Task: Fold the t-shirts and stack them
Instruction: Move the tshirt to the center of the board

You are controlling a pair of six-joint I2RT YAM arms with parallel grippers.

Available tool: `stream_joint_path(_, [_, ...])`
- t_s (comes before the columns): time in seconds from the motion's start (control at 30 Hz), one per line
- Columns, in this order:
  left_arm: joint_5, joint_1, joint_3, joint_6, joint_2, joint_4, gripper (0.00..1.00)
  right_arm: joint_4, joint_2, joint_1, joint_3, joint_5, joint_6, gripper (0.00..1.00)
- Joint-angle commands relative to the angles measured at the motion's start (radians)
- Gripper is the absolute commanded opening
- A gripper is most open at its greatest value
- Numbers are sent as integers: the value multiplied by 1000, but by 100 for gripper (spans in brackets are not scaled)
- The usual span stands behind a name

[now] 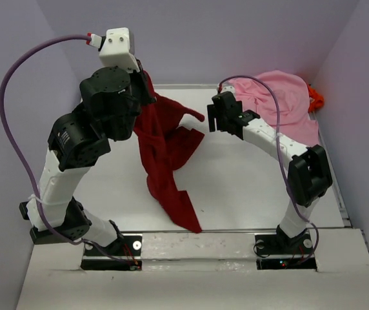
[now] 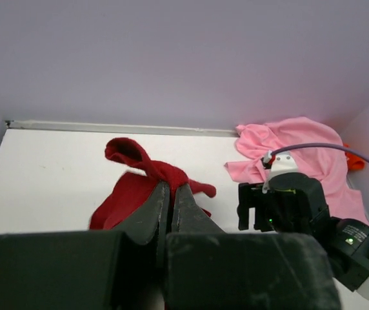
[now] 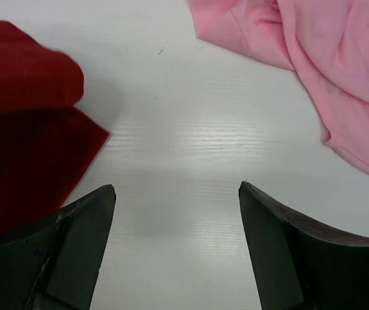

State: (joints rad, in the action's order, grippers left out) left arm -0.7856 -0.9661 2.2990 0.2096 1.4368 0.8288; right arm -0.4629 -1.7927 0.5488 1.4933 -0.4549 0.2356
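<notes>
top external: high at the near edge, looking down over the whole table [image 1: 236, 187] | left wrist: high, roughly level it seems, facing the back wall [image 2: 171, 58] | right wrist: close over the table, facing down | all share: dark red shirt [image 1: 165, 155], pink shirt [image 1: 291, 97]

Plain dark red t-shirt [image 1: 168, 161], no print, set against a white table [image 1: 236, 187] with faint pale grain. Right of the red shirt is a plain light pink t-shirt [image 1: 288, 103], and beyond that a sliver of bright orange t-shirt [image 1: 316, 98]. Behind the red shirt the walls [image 1: 236, 39] are pale lavender. Flanking it, the left arm [image 1: 75, 148] and right arm [image 1: 281, 145] are black and white, with purple cables [image 1: 7, 90]. The left gripper [image 2: 171, 187] and right gripper [image 3: 177, 190] are black.
</notes>
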Motion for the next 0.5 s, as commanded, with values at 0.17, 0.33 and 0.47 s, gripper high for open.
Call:
stream_joint_path(0.17, [-187,-23,-159,-20,-50,82,0,151,98,-7,-88,133,4,82])
stream_joint_path(0.33, [-119,-23,-219,22,-65,101,0,167,4,2,-30,202,30,82])
stream_joint_path(0.47, [-121,-23,-273,14,-87,84,0,184,-80,37,47,286,28,81])
